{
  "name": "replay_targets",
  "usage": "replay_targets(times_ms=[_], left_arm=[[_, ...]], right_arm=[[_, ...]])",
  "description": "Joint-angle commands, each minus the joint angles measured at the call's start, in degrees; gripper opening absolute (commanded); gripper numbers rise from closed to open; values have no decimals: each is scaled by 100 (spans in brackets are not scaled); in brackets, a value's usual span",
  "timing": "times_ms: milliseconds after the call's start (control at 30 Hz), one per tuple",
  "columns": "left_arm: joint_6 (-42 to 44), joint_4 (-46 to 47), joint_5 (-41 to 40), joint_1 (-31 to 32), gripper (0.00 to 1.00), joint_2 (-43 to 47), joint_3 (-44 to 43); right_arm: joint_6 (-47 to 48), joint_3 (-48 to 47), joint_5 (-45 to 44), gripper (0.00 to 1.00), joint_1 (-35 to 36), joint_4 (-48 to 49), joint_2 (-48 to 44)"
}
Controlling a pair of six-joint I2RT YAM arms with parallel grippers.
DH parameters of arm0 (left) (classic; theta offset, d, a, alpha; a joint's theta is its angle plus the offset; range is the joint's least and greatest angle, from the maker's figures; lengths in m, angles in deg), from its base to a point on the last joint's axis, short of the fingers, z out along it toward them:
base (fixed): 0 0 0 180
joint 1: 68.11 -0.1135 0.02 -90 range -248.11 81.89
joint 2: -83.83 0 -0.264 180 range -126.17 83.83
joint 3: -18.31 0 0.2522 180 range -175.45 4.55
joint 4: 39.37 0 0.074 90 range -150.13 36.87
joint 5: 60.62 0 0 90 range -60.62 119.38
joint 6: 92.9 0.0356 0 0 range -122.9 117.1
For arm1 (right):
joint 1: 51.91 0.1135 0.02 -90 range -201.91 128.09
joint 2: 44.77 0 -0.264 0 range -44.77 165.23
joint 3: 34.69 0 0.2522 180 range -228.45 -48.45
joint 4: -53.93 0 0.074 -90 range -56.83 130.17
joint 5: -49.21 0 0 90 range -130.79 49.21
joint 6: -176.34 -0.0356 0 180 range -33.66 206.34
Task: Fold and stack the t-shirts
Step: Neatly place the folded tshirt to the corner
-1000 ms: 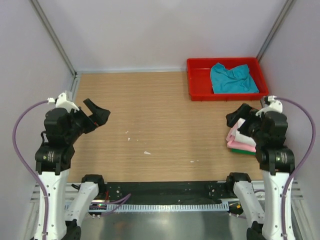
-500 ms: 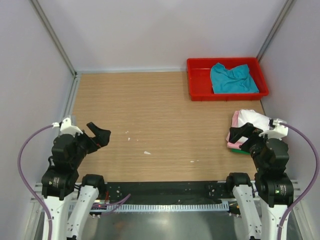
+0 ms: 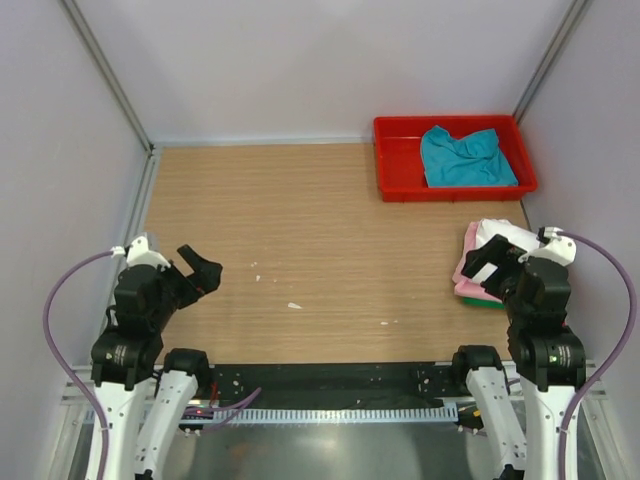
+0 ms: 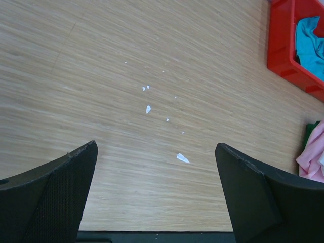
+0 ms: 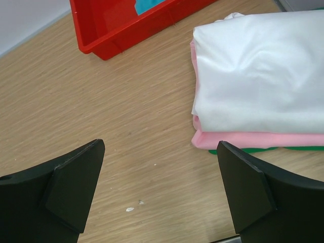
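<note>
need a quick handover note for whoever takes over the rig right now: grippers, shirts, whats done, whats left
Left gripper: open, empty, over bare table at the near left.
Right gripper: open, empty, at the stack's near left side.
Stack at the right edge: white shirt on pink shirt on green shirt, all folded.
Teal shirt: crumpled in the red tray, far right.
Done: three shirts folded and stacked.
Left: take out the teal shirt, fold it, put it on the stack.
</note>
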Motion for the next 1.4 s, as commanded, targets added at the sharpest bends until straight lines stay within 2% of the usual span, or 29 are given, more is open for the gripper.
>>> replay_targets(times_ms=[0, 267, 333, 367, 400, 467, 500, 567, 600, 633, 700, 733, 800, 867, 933, 1000, 1167, 1367], left_arm=[[-79, 130, -138, 11, 100, -226, 11], [-44, 130, -41, 2, 100, -604, 11], [-44, 121, -32, 2, 100, -657, 2], [-44, 130, -24, 2, 100, -657, 2], [-27, 121, 20, 2, 100, -657, 2], [-9, 147, 47, 2, 100, -613, 20], [-18, 156, 47, 11, 100, -596, 20], [-18, 148, 29, 11, 100, -639, 11], [-9, 130, 38, 3, 100, -683, 2], [0, 121, 64, 2, 100, -779, 2], [8, 112, 56, 2, 100, -868, -15], [17, 112, 64, 2, 100, -877, -24], [17, 112, 64, 2, 100, -842, -24], [17, 112, 64, 11, 100, -815, -24], [17, 103, 56, 11, 100, -859, -33], [35, 77, 64, 29, 100, -1007, -42], [52, 60, 249, 46, 100, -1202, -77], [26, 7, 179, 38, 100, -1167, -94]], right_arm=[[-90, -187, -174, 100, 35, 153, 285], [-397, 58, -323, 100, 26, 811, 461], [-512, 103, -542, 100, 26, 926, 768], [-590, 76, -735, 100, 26, 927, 952], [-748, -80, -1242, 100, 26, 892, 1493], [-732, -562, -1832, 100, 26, 769, 2181], [-706, -774, -2001, 100, 26, 725, 2802], [-636, -1144, -2326, 95, 26, 759, 3369], [-635, -1319, -2667, 91, 26, 838, 3571], [-635, -1356, -2844, 80, 18, 961, 3912], [-749, -1365, -3065, 64, 18, 1216, 4152], [-906, -1304, -3318, 51, 18, 1321, 4223], [-1048, -1076, -3531, 41, 18, 1638, 4407], [-1136, -865, -3926, 25, 18, 1962, 4662], [-1162, -829, -4190, 17, 9, 2095, 4908], [-1163, -855, -4507, 17, 18, 2245, 5328], [-1031, -838, -4560, 23, 9, 2666, 6138], [-899, -1110, -4735, 25, 9, 2843, 7114]])
